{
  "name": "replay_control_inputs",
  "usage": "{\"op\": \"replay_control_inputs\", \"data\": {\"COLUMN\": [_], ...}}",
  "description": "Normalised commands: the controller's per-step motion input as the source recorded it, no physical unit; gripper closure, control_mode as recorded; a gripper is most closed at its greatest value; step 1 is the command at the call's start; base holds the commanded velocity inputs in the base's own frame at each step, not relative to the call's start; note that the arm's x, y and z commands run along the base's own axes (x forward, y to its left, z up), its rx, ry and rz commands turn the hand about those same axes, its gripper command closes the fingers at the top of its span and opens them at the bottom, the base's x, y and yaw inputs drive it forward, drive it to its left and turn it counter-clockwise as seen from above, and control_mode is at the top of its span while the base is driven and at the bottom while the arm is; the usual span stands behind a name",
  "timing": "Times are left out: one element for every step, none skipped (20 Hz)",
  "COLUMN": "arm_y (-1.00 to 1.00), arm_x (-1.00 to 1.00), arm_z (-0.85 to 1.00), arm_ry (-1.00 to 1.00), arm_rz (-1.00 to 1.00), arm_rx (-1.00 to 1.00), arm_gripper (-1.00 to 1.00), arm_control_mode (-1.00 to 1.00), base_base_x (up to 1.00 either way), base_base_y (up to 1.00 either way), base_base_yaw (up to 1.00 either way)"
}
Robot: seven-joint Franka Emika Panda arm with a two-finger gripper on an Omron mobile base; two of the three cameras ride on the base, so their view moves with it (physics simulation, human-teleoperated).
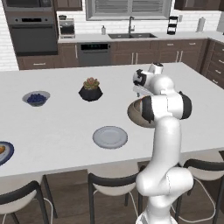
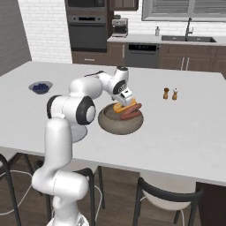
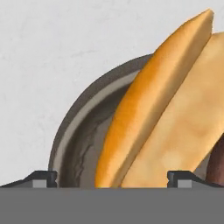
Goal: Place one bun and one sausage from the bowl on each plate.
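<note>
A broad white matte island counter (image 1: 57, 118) carries a wide, round, dull grey stone-like bowl (image 2: 109, 125) near its middle, beside a plain light grey flat plate (image 1: 110, 137). A long golden, smooth-crusted split bun (image 3: 148, 118) leans in the bowl beside glossy reddish-brown sausages (image 2: 132, 111). The two-finger gripper (image 3: 113, 175) hangs over the bun, jaws spread wide, gripping nothing.

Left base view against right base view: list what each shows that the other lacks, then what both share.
Left base view alone: the succulent pot and the blue-rimmed plate at the picture's edge. Right base view alone: bun and sausages in the bowl, the open gripper above them, two shakers. Shared: the light grey plate, bowl, berry bowl, island, arm.
</note>
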Motion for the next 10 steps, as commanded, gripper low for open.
{"op": "replay_control_inputs", "data": {"arm_y": [0.0, 0.0, -0.04, -0.24, -0.3, -0.19, -0.11, -0.03, 0.0, 0.0], "arm_x": [0.62, 0.55, 0.49, 0.14, 0.0, 0.0, 0.0, 0.0, 0.0, 0.0], "arm_z": [-0.28, -0.3, -0.2, -0.09, -0.13, -0.14, -0.26, -0.3, -0.33, -0.38], "arm_ry": [0.07, 0.05, 0.04, 0.0, 0.0, 0.0, 0.0, 0.0, 0.0, 0.0], "arm_rz": [0.0, 0.0, 0.0, 0.0, 0.0, 0.0, 0.0, 0.0, 0.0, 0.0], "arm_rx": [0.0, 0.0, 0.0, 0.0, 0.0, 0.0, 0.0, 0.0, 0.0, -0.02], "arm_gripper": [-1.0, -1.0, -1.0, -1.0, -1.0, -1.0, -1.0, -1.0, -1.0, -1.0], "arm_control_mode": [-1.0, -1.0, -1.0, -1.0, -1.0, -1.0, -1.0, -1.0, -1.0, -1.0], "base_base_x": [0.0, 0.0, 0.0, 0.0, 0.0, 0.0, 0.0, 0.0, 0.0, 0.0], "base_base_y": [0.0, 0.0, 0.0, 0.0, 0.0, 0.0, 0.0, 0.0, 0.0, 0.0], "base_base_yaw": [0.0, 0.0, 0.0, 0.0, 0.0, 0.0, 0.0, 0.0, 0.0, 0.0]}}
